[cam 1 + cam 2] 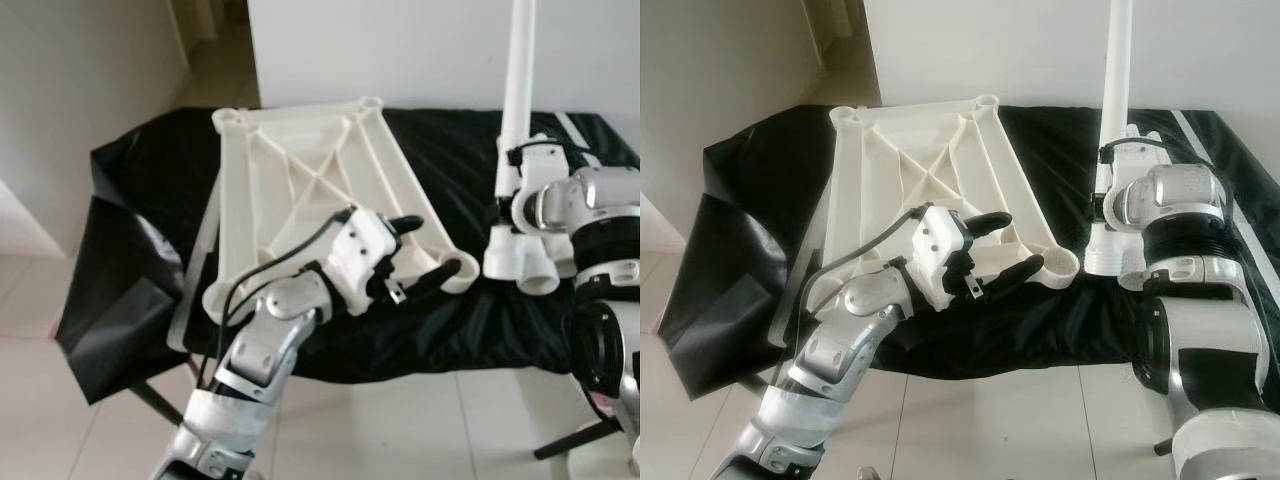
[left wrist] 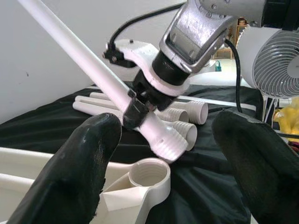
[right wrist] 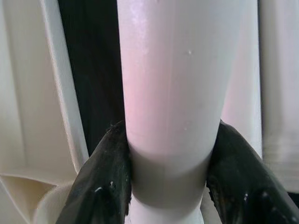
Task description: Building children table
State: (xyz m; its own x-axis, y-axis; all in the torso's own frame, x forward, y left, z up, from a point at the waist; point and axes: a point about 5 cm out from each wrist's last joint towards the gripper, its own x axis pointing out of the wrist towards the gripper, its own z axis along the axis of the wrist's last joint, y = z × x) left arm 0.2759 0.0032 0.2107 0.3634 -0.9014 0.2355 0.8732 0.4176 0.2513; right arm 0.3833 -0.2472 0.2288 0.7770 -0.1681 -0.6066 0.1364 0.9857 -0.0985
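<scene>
Table leg (image 1: 1116, 90) (top cut off) clamped in right hand (image 1: 1108, 192); left hand (image 1: 1012, 247) apart.

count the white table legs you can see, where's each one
4 that I can make out: one leg held upright by the right gripper, three spare legs lying on the black cloth behind it. More may be hidden.

Cream tabletop (image 1: 300, 190) upside down, white leg (image 1: 518, 90) upright, perhaps unattached

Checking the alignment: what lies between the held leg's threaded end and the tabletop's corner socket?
Only black cloth under a small gap; left wrist view shows the leg, in the right pincer, just beside the socket.
</scene>
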